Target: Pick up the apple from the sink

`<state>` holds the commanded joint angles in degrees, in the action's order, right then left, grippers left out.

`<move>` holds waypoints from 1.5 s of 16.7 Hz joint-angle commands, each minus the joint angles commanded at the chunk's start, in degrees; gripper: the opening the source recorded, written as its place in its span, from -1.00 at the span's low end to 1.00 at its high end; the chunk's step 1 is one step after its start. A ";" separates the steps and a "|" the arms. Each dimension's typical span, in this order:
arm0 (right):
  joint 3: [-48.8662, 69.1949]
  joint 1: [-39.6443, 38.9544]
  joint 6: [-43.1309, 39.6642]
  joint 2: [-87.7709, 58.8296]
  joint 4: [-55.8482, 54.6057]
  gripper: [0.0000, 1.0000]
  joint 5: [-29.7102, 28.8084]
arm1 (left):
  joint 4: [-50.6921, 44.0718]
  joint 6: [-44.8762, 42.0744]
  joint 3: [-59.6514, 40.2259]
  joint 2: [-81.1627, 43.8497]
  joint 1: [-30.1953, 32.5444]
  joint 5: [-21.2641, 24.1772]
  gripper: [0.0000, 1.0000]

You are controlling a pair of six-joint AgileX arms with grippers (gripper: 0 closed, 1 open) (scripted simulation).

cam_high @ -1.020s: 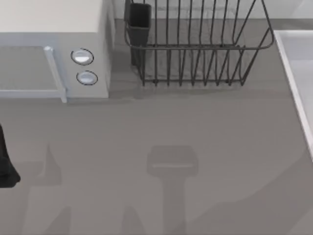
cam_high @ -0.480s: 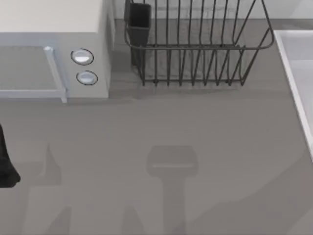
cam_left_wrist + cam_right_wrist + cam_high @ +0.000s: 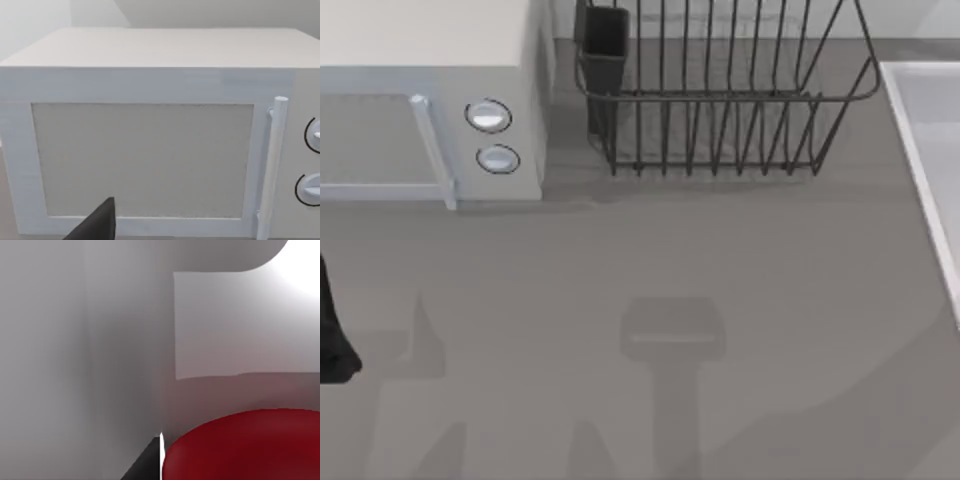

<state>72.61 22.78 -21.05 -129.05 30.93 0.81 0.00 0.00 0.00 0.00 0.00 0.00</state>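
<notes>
The glossy red apple [image 3: 245, 445] lies very close under the right wrist camera, inside the pale grey sink [image 3: 225, 325]. A dark part of my right gripper [image 3: 146, 466] sits right beside the apple, touching or nearly touching it. In the top view the sink [image 3: 912, 150] shows as a light rimmed basin at the table's right edge. My left gripper [image 3: 97, 226] is parked at the table's left, facing the front of the white box with two knobs; the left arm [image 3: 332, 340] is a dark shape at the top view's left edge.
A white box with two round knobs [image 3: 490, 135] and a bar handle stands at the back left. A dark wire rack [image 3: 720, 90] stands at the back middle, with a dark cup [image 3: 607, 35] in its left corner. Bare grey tabletop [image 3: 670, 270] lies in front.
</notes>
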 joint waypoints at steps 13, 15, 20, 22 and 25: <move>26.67 0.45 -0.59 10.78 39.62 -1.00 0.12 | 0.00 0.00 0.00 0.00 0.00 0.00 1.00; 31.06 0.41 -0.58 13.39 46.11 -1.00 0.14 | 0.00 0.00 0.00 0.00 0.00 0.00 1.00; 35.52 0.33 -0.55 16.26 51.79 -1.00 0.16 | 0.00 0.00 0.00 0.00 0.00 0.00 1.00; 35.52 0.33 -0.55 16.26 51.79 -1.00 0.16 | 0.00 0.00 0.00 0.00 0.00 0.00 1.00; 35.17 -0.50 0.28 16.27 51.60 -1.00 0.17 | 0.00 0.00 0.00 0.00 0.00 0.00 1.00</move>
<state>107.79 22.28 -20.76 -112.77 82.53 0.98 0.00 0.00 0.00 0.00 0.00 0.00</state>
